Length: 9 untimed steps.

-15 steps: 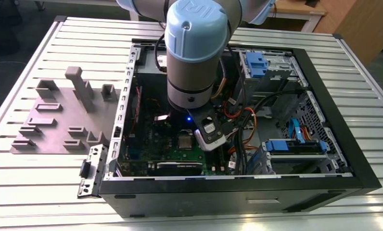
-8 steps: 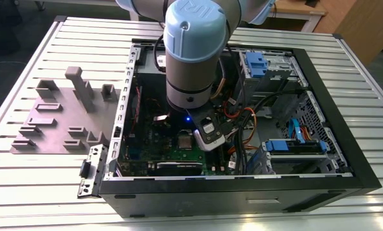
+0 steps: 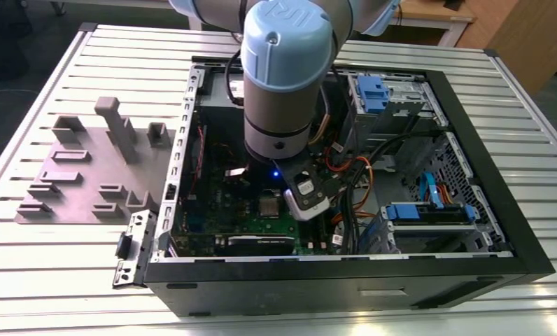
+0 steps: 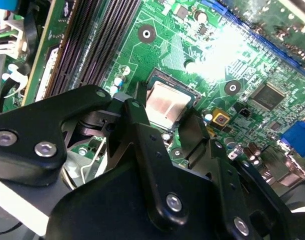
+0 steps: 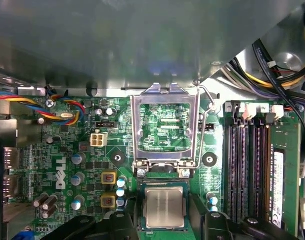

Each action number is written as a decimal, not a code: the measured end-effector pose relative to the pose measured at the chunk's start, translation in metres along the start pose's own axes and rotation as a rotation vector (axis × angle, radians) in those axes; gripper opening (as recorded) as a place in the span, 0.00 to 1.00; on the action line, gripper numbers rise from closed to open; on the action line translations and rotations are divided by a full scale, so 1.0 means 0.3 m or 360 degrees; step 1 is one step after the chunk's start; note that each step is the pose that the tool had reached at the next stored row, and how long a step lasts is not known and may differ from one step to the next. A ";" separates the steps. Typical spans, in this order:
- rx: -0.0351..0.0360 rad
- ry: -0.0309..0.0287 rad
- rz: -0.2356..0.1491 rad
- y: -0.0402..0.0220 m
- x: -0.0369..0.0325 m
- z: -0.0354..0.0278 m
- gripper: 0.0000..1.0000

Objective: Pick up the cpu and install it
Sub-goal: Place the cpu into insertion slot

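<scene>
Cpu [image 5: 164,209] lies flat in the socket [image 5: 164,186] on the green motherboard [image 5: 82,165], silver top up, inside an open black computer case [image 3: 502,231]. That case lies open side up on a slatted metal tabletop [image 3: 64,280]. Dark floor [image 3: 17,70] is at the exterior view's left, and pale wooden furniture [image 3: 516,35] stands beyond the far corner. A grey fixture plate [image 3: 82,175] with upright blocks lies on the tabletop just beside the case, on the exterior view's left.

Within the case, the exterior view takes in the board, blue drive caddies [image 3: 426,212] toward the exterior view's right, and orange, blue and black cables [image 3: 353,175] looping between them. The grey-and-blue arm [image 3: 278,77] reaches down into the case over the board.

The first wrist view gives the socket's silver load frame [image 5: 165,125] standing clear of the chip, with its wire lever [image 5: 203,125] raised beside it. Black memory slots [image 5: 247,170] run just beside the socket, and a red, blue and yellow wire bundle [image 5: 47,107] lies near the case's grey metal wall [image 5: 142,40]. The second wrist view gives the end effector [image 4: 164,115] up close. Its black fingers [image 4: 137,120] are closed on the cpu, one on each side
</scene>
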<state>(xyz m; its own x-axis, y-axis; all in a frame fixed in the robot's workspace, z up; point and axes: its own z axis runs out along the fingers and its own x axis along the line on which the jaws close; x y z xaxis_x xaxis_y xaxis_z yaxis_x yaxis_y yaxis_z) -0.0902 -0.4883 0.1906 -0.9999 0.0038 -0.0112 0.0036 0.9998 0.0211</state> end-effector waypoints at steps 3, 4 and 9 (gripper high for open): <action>0.0000 0.00000 0.0000 -0.002 0.000 0.000 0.53; 0.0000 0.00000 0.0000 -0.004 0.000 0.000 0.53; 0.0000 0.00001 0.0000 -0.010 0.001 0.000 0.53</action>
<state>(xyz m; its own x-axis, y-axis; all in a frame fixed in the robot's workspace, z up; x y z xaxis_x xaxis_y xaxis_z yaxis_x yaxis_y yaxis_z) -0.0905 -0.4913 0.1906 -0.9999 0.0040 -0.0112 0.0037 0.9998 0.0211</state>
